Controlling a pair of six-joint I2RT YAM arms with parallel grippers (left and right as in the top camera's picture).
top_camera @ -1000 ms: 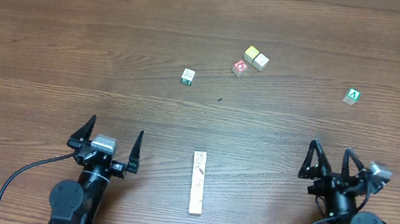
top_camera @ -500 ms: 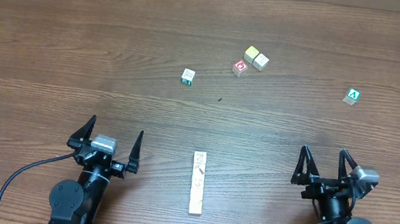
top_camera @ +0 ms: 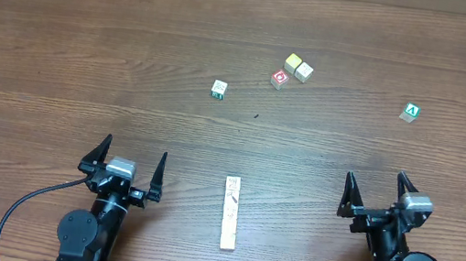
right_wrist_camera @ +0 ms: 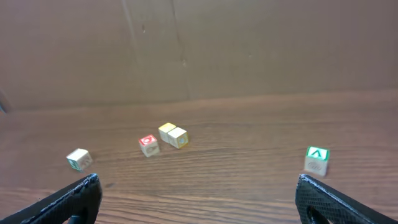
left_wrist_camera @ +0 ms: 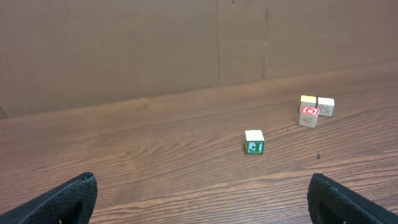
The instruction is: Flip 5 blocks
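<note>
Blocks (top_camera: 230,212) lie in one row on the tabletop (top_camera: 60,49), untouched.
Right gripper (top_camera: 375,179) has swung back square, right of the row; it and left gripper (top_camera: 134,147) gape empty, so flipping looks finished.

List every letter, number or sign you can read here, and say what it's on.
"A": on the green top face of the far-right cube.
Too blurred to read: the mark on the green-marked cube.
Too blurred to read: the mark on the red-framed cube.
Too small to read: the faint marks on the row of blocks.
</note>
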